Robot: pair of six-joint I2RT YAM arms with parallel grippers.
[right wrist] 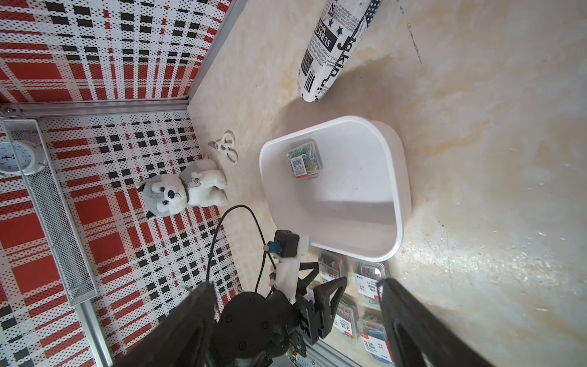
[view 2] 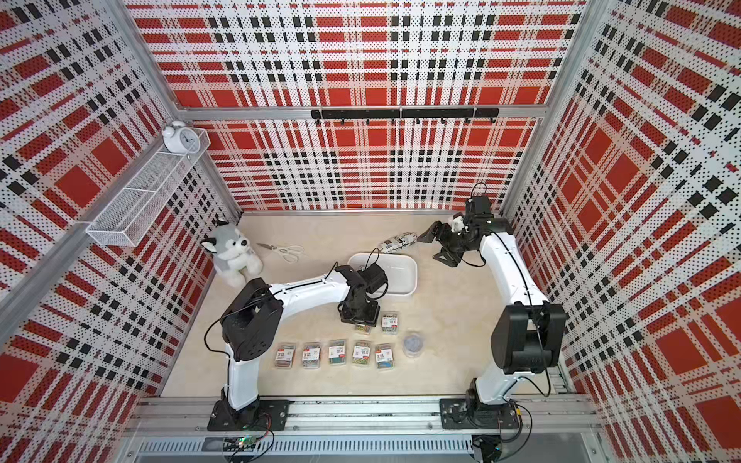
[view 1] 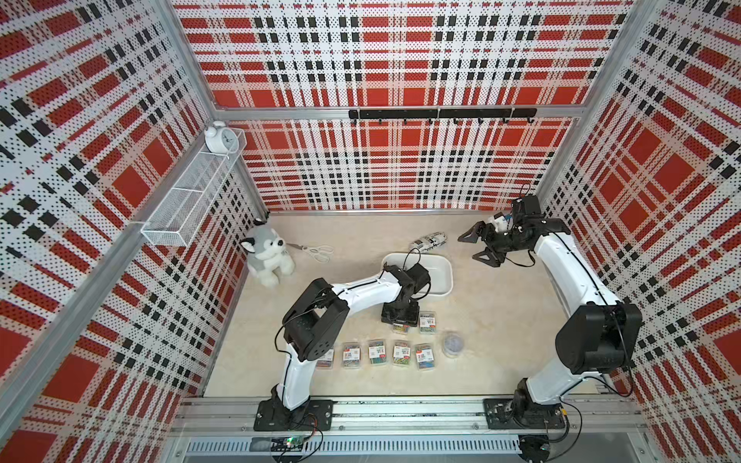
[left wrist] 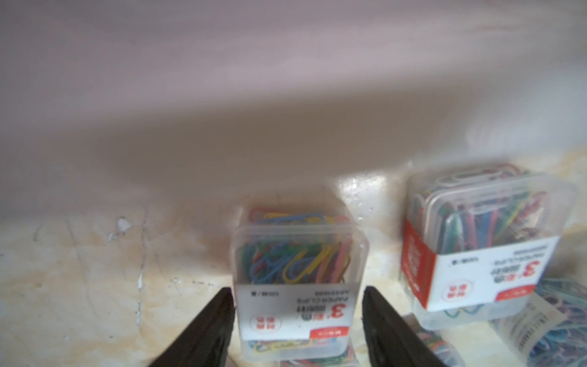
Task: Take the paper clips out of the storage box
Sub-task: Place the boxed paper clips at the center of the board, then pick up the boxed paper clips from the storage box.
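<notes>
Left pincer (left wrist: 298, 289) brackets a clip case (left wrist: 298, 254), grip unclear; rising crooked could knock it into the neighbouring case (left wrist: 476, 241). Right pincer (view 1: 467, 247) gapes, empty.

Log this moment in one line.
left gripper: astride table case, grip unclear | right gripper: open, empty | storage box: holds one remaining case

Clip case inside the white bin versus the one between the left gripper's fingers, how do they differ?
The boxed case lies in the storage box, barcode up. The tabletop case sits on the table between the left gripper's fingers, front label up. Both are clear, holding multicoloured clips.
</notes>
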